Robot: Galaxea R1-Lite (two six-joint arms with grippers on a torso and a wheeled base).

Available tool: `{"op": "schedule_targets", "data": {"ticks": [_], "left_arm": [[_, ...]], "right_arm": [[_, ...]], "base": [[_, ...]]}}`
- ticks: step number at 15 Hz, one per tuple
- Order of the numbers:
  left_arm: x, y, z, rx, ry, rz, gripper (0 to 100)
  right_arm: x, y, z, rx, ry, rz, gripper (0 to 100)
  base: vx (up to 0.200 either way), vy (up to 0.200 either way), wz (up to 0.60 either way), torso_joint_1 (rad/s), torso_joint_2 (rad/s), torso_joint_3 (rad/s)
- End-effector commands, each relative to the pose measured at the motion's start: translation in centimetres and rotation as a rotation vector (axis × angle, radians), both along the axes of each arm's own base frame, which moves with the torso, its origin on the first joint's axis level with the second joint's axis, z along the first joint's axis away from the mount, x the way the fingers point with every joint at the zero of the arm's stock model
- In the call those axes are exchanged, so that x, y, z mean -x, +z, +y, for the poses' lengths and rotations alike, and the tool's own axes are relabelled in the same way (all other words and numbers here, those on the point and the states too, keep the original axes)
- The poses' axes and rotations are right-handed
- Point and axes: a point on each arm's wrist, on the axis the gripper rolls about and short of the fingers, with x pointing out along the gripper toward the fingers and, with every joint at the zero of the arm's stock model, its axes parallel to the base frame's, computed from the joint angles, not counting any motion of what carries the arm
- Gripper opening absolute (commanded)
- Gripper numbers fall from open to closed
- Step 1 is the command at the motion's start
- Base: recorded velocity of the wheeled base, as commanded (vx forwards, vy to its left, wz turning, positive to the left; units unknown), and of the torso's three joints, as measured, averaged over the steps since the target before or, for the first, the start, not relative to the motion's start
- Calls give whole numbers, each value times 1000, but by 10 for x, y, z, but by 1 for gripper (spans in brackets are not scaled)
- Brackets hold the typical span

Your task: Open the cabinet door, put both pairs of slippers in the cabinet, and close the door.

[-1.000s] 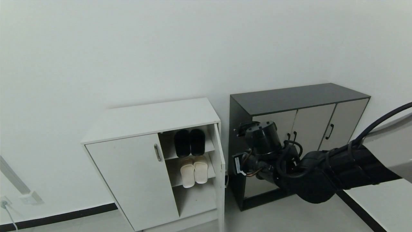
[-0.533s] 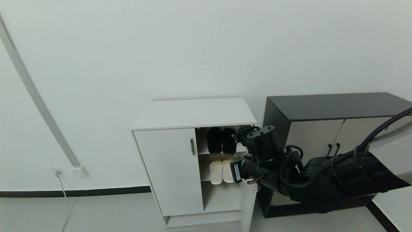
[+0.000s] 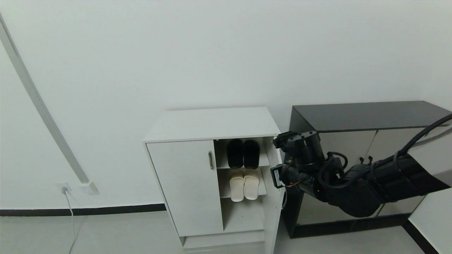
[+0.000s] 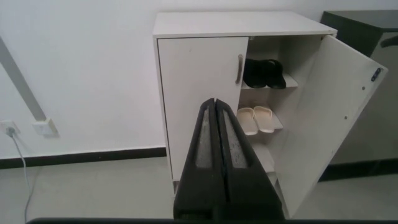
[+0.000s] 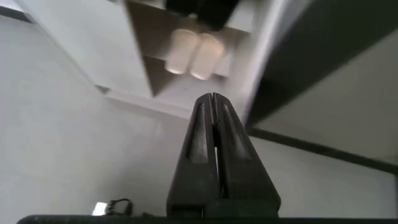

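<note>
Both pairs of slippers are inside the white cabinet (image 3: 212,123). The black pair (image 3: 243,153) sits side by side on the top shelf, toes toward the back. The cream pair (image 3: 244,179) sits the same way on the shelf just below. The cabinet's right door (image 4: 336,118) stands wide open, swung out toward the front, and the head view shows it nearly edge-on. The left door (image 3: 187,187) is shut, with its small metal handle (image 3: 210,159) upright along the inner edge, just beside the black slippers' shelf.

The right arm (image 3: 353,190) comes in from the right, its wrist near the top outer side of the open door. Whether it touches the door cannot be told. The right gripper (image 5: 213,99) has its two fingers pressed flat together with nothing between them. It aims down at the floor in front of the cabinet, with the cream slippers beyond its tips. The left gripper (image 4: 215,102) is also pressed together and holds nothing. It hangs well apart from the cabinet, facing the shut left door.

A dark sideboard (image 3: 363,114) stands just beside the cabinet on the right, against the same white wall. To the left, a pale strip (image 3: 39,102) runs slantwise down the wall to a socket (image 3: 63,186), and from another just left of it a cable (image 3: 71,215) drops to the floor. A black skirting line (image 3: 81,211) runs along the foot of the wall.
</note>
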Motion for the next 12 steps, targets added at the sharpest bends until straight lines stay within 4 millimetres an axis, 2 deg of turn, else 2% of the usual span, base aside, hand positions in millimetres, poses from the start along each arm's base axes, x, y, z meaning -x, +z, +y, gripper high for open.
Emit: {"op": "schedule_targets", "data": {"ticks": [1,2,5,7,12], "left_arm": [[0,0,0,1,0,1,0],[0,0,0,1,0,0,0],[0,0,0,5,-2,0,0],[0,0,0,5,0,0,0],[0,0,0,5,0,0,0]], "right_arm": [[-7,-5,-10,24,-35,6,0],[-8,-7,-14,32,-45,13,0],[-17,-15,-24,62,-75,31,0],[-27,-30,-34,100,-101,62,0],[-35,-47,-28,112,-92,90,0]], "base": [[200,0,0,-17,-2,7],[200,0,0,-12,-7,7],[0,0,0,0,0,0],[0,0,0,0,0,0],[0,0,0,0,0,0]]}}
